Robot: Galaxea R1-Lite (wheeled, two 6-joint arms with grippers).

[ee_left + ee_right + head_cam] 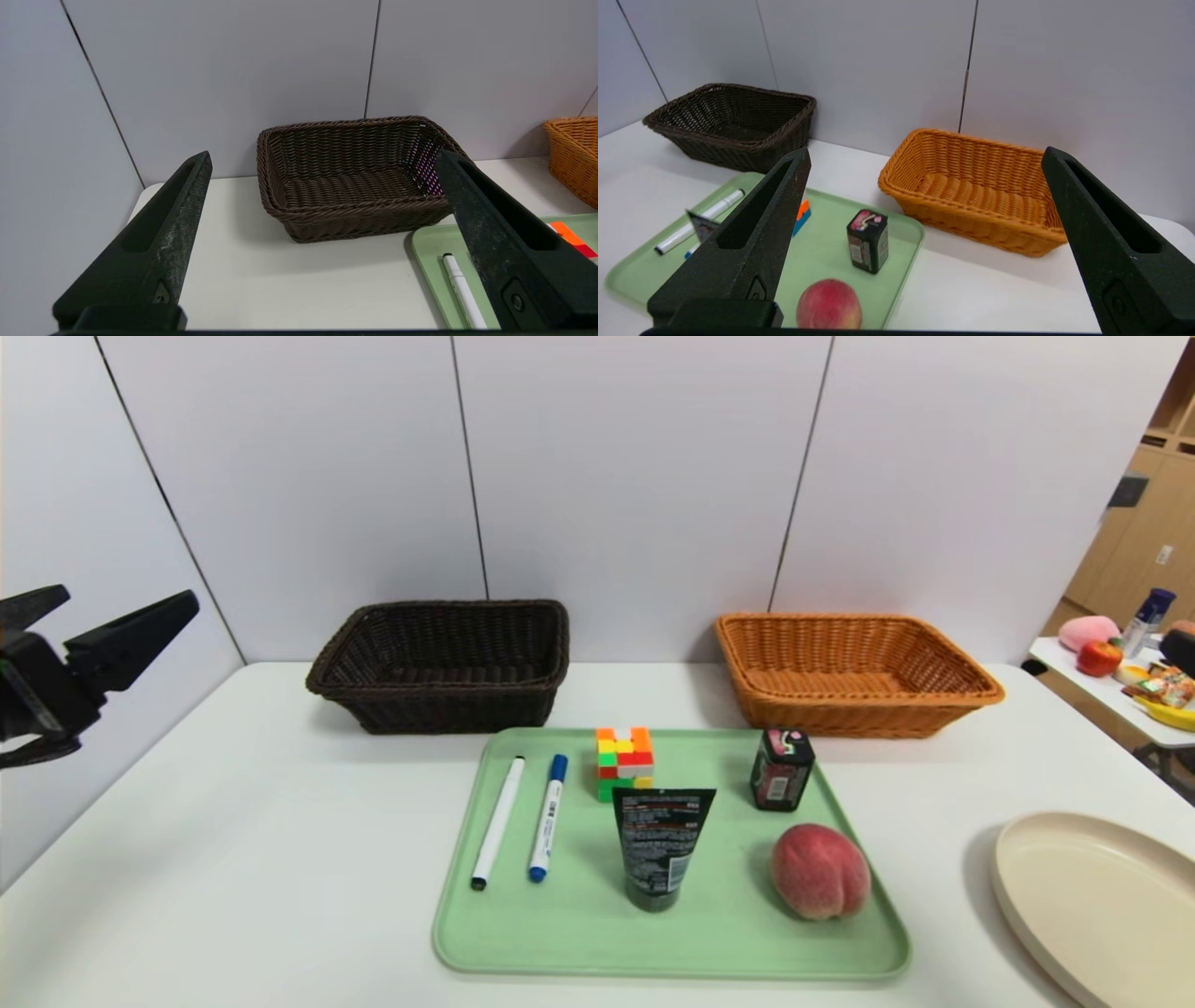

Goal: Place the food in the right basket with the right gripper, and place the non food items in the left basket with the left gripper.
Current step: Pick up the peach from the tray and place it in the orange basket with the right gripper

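Nearest on the pale green plastic tray: fuzzy pink-red peach, black squeeze tube, two white markers, black-capped and blue-capped. Behind them, multicoloured puzzle cube and dark pink-labelled box. My left gripper hangs spread wide off the table's left edge; my right gripper, also wide, holds nothing. Farthest: dark brown wicker basket, orange wicker basket, both empty.

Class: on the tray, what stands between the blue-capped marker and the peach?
The black tube, standing cap-down on the green tray, between the blue-capped marker and the peach; the head view shows it.
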